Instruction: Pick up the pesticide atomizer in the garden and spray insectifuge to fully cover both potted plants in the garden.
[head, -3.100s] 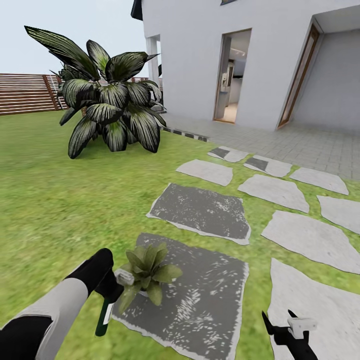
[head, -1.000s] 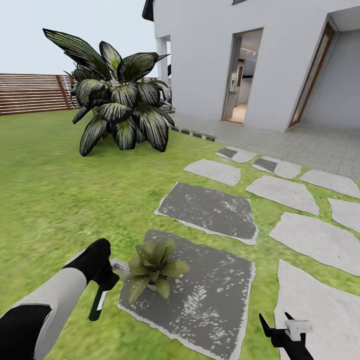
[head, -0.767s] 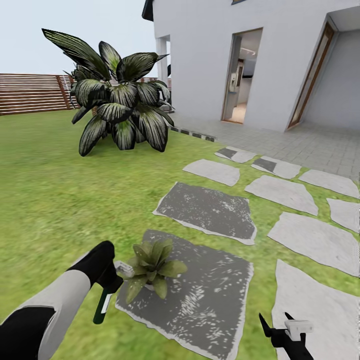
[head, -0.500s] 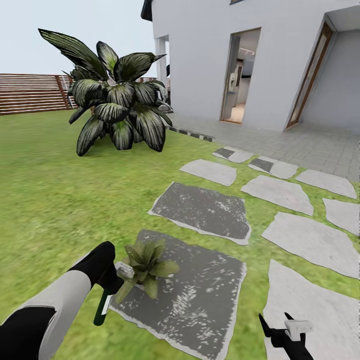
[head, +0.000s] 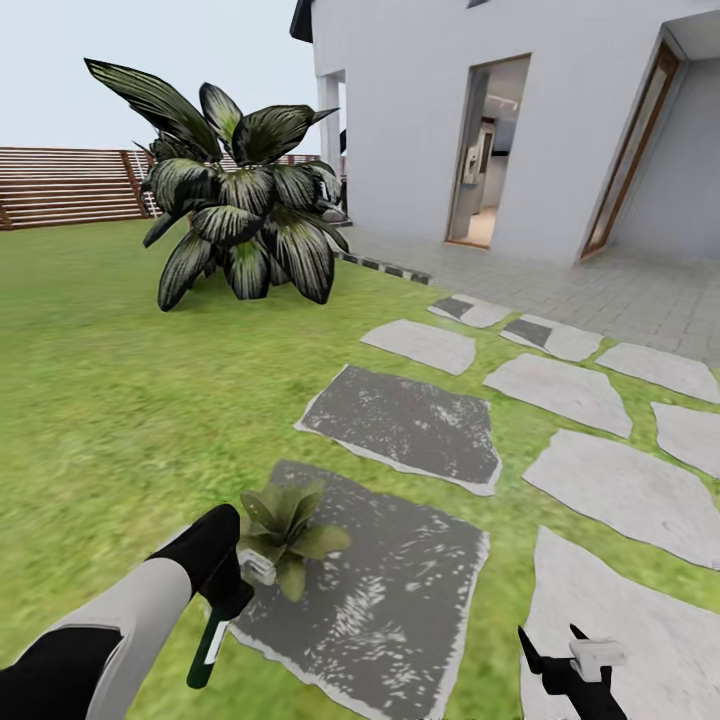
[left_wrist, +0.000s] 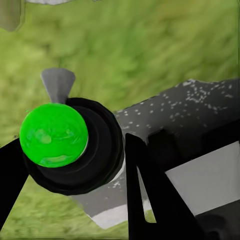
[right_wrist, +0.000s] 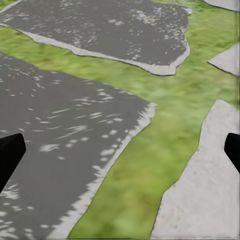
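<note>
Head view: left claw (head: 238, 588) low at the near left, closed around the upper part of the spray bottle (head: 209, 647), which hangs down and slightly tilted below it over the grass; white label strip visible on the dark body. A potted plant (head: 283, 532) sits just right of the claw on the near-left corner of a dark stepping stone (head: 385, 600); whether claw and leaves touch cannot be told. Right claw (head: 572, 660) low at the near right, fingers spread, carrying nothing. Left wrist view: a round black part with a bright green cap (left_wrist: 54, 135) sits between the dark fingers (left_wrist: 150, 200), with a grey nozzle-like tip (left_wrist: 58, 85) beyond it; lawn and a speckled stone edge behind. The grip looks firm, though the contact faces are hidden. Right wrist view: both fingertips (right_wrist: 10, 152) at the edges of the picture, far apart, nothing between; dark stone (right_wrist: 60, 150), a grass strip and a paler stone (right_wrist: 205, 190) below. Judgement on handling: bottle looks rigid, slim and light; smooth sides could slip, so a hold high on the neck near the head seems right, keeping the nozzle free to aim at the leaves. Leaves look soft and the pot small, probably easy to knock over. Surroundings: lawn (head: 110, 380) with pale and dark stepping stones, a large striped broad-leaved plant (head: 235, 215) at far left, a slatted brown fence (head: 60, 188) behind, a white house (head: 480, 120) with an open doorway and paved terrace at far right.
</note>
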